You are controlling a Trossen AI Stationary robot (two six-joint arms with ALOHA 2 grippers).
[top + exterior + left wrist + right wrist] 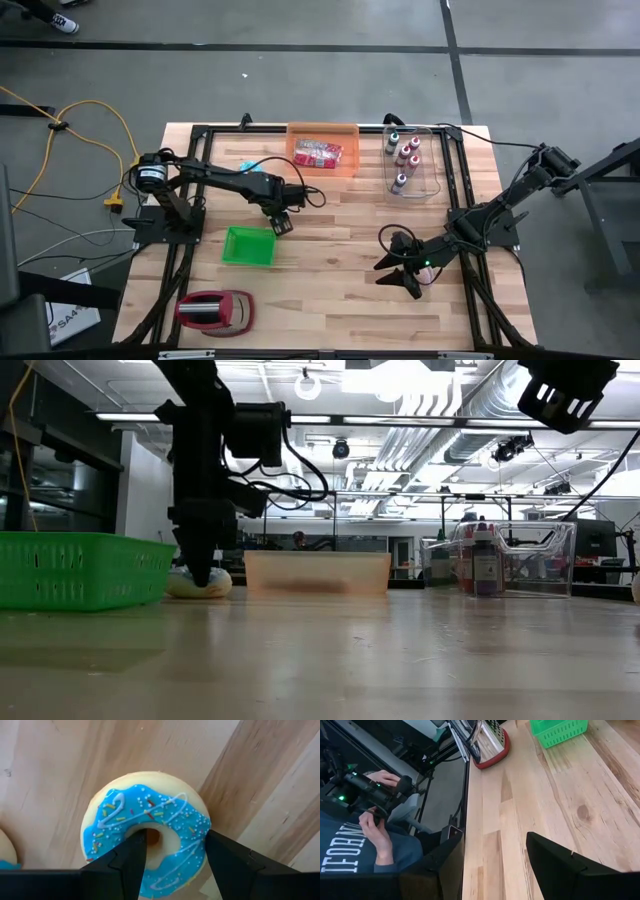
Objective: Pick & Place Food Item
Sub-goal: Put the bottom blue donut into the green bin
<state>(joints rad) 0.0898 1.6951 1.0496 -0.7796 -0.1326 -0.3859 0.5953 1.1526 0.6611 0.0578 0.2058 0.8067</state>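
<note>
Currently, the left gripper (281,222) is lowered onto the table (340,260) just beside the green basket (248,246), at the basket's far right corner. In the left wrist view its jaws are seen partly open around one side of a doughnut (145,832) with blue icing and sprinkles: one finger (131,865) is set over the centre hole, the other (227,862) stands just outside the outer edge. Whether the pads press the ring cannot be told. The doughnut lies flat on the wood, and in the low view it (200,582) is seen resting on the table next to the basket (80,568). A part of a second iced item is noted at the edge of the left wrist view.

The right gripper (405,272) is held well apart from the basket, near the table's front right. Its jaws are partly open with only bare wood between them. Beyond the basket an orange bin (322,150) and a clear bin of bottles (412,160) are recorded; a red and silver toaster-like appliance stands in front of it.
</note>
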